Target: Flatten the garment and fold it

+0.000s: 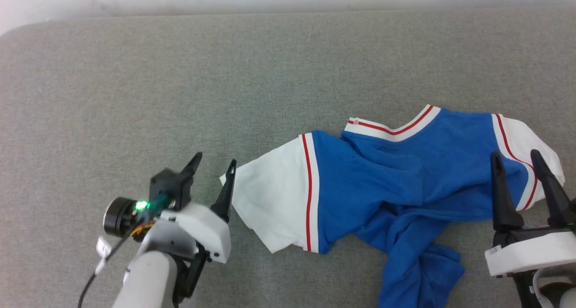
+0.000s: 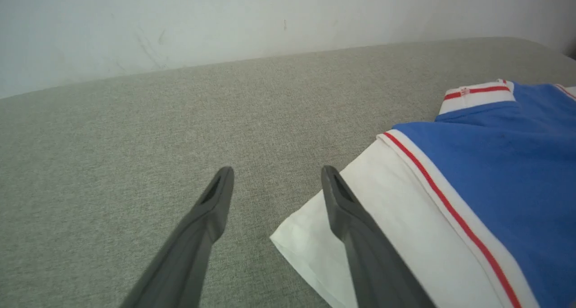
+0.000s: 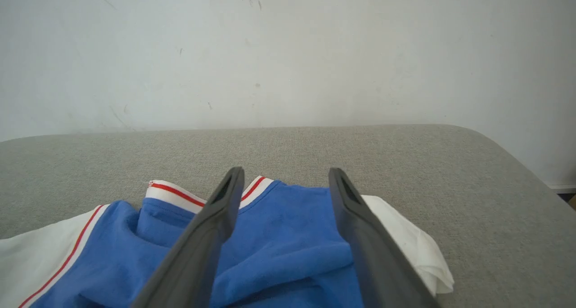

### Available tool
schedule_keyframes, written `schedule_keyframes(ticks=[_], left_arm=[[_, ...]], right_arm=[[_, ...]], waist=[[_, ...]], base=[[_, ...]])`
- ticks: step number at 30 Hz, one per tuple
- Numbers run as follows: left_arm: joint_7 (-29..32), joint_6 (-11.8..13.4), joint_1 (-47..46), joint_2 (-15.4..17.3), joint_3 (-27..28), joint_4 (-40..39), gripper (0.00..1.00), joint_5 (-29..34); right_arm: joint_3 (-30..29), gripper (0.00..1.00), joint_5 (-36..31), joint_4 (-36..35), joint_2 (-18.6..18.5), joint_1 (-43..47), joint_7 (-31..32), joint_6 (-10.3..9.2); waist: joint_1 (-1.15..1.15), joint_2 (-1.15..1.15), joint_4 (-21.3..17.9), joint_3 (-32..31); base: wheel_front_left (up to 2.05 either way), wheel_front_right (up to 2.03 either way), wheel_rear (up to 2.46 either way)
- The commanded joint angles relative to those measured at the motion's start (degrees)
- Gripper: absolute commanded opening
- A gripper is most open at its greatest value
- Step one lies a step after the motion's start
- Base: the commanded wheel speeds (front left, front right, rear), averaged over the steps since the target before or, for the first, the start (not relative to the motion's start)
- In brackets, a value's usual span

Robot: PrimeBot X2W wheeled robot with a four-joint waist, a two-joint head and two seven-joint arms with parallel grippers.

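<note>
Barely begun: the garment [image 1: 396, 182] lies rumpled on the grey padded surface [image 1: 180, 83], collar away from the robot, lower body bunched, unfolded, while left gripper [image 1: 211, 164] beside one white sleeve [image 1: 270, 200] and right gripper [image 1: 517, 157] over the other both gape, empty.

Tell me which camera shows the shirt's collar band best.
The head view: the collar band lies uncovered, its whole curve seen from above. The left wrist view catches one end; in the right wrist view a dark finger crosses it.
</note>
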Motion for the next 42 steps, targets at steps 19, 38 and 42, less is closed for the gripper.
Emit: schedule_keyframes(ticks=[19, 38, 42], left_arm=[[29.7, -3.48, -2.5, 5.07, -6.04, 0.41, 0.0, -8.25], [8.19, 10.46, 5.96, 1.38, 13.11, -12.83, 0.0, -14.07], [7.38, 11.4, 11.77, 2.33, 16.14, -16.27, 0.0, -14.47]], right_arm=[[0.97, 1.0, 1.72, 1.96, 0.19, -1.94, 0.59, -0.05], [-0.24, 1.0, 1.03, 1.88, 0.19, -1.0, 2.1, -0.05], [-1.78, 1.0, 0.76, 1.71, 0.19, -0.09, 3.32, -0.05]], waist=[[0.0, 0.0, -2.21, 2.45], [0.0, 0.0, -0.77, -1.09], [0.0, 0.0, 0.23, -1.41]], base=[[0.0, 0.0, 0.0], [0.0, 0.0, 0.0], [0.0, 0.0, 0.0]])
